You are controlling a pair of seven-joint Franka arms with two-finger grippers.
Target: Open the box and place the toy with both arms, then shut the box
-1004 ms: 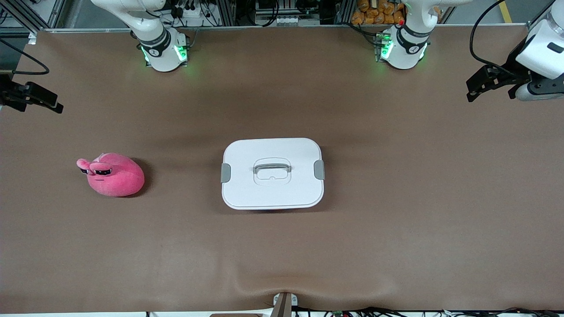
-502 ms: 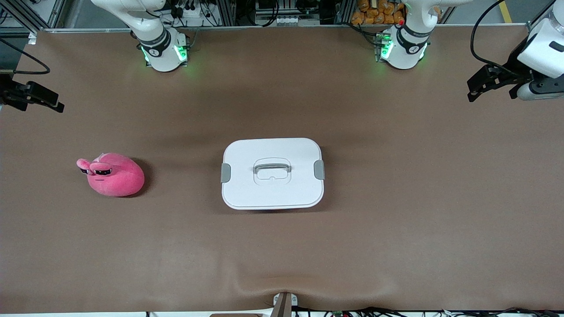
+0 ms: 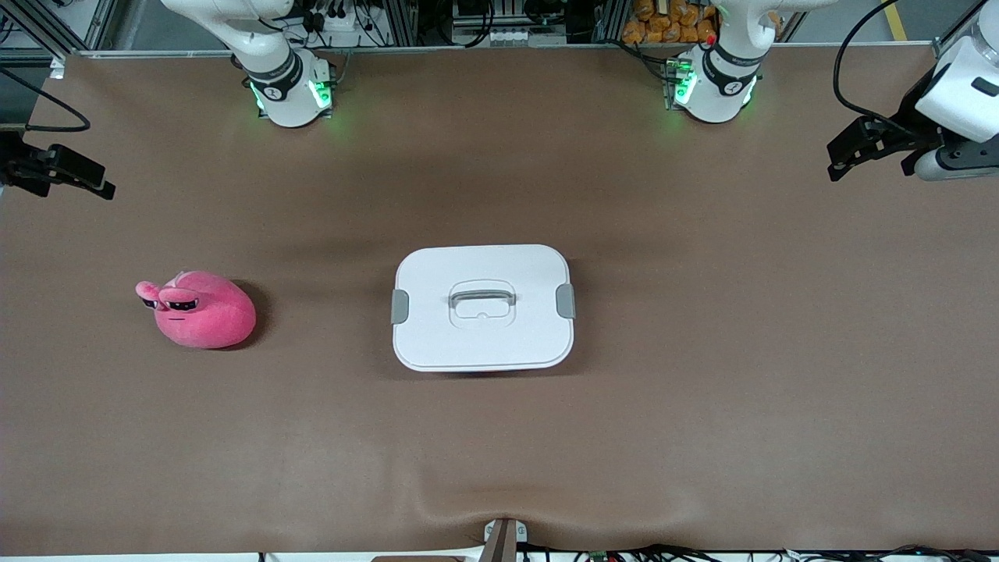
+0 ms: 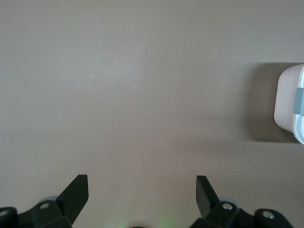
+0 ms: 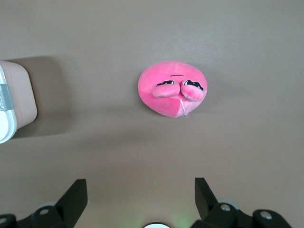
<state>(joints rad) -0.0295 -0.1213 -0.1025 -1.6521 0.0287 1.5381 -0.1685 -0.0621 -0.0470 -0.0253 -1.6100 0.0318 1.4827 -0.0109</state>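
front: box [image 3: 482, 307] shut at table [image 3: 702, 390] centre; toy [image 3: 199, 310] at its 9 o'clock, well apart
left wrist: left gripper [image 4: 141, 194] spread, empty, over bare table
right wrist: right gripper [image 5: 140, 195] spread, empty, toy at its 12 o'clock

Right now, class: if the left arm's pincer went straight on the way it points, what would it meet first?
Probably the bare table. The left pincer is open and aims down at empty tabletop; the box sits off to one side of its line, though depth is hard to judge.
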